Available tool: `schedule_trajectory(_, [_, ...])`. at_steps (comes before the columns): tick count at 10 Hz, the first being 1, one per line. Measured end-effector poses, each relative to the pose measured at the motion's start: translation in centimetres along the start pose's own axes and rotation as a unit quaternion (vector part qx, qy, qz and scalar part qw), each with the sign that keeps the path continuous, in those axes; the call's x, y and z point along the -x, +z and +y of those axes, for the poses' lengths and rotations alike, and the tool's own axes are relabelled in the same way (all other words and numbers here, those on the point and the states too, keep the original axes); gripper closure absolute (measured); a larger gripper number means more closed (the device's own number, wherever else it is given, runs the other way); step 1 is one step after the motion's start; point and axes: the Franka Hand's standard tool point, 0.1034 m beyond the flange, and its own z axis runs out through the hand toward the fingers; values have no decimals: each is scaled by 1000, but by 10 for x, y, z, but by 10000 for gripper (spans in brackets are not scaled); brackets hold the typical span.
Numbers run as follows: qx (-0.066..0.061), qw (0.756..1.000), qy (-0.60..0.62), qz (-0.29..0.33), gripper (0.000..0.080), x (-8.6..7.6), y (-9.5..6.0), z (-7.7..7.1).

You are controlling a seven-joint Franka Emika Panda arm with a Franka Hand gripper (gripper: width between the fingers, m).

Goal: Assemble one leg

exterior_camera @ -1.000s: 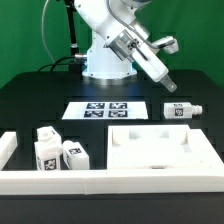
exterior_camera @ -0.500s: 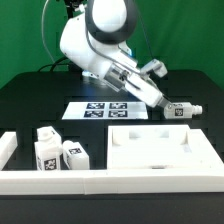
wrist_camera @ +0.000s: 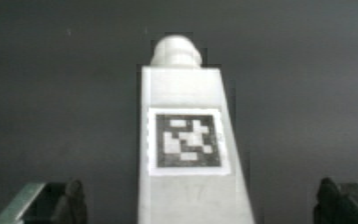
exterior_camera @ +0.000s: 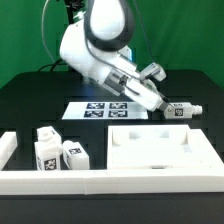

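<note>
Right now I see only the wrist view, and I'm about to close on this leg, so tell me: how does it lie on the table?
Observer: The leg lies on its side on the black table, stub toward the exterior view's right.
Operator: Anything close beside it?
Observer: The marker board lies flat at the exterior view's left of it, apart from it.
Operator: Other parts?
Observer: A cluster of tagged white posts stands nearer the camera, at the exterior view's left.
</note>
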Motion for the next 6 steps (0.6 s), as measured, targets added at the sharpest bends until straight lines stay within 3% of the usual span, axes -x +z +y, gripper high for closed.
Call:
schedule_trajectory(1, [-9,1000,9,-28,151,-4,3,1])
schedule_trajectory(2, [-10,999,19,-35,151,-6,6,1])
schedule_trajectory(5, [2,999,29,-41,151,-2,13,7])
schedule_trajectory(6, [7,999,33,-41,271,-2,13,7])
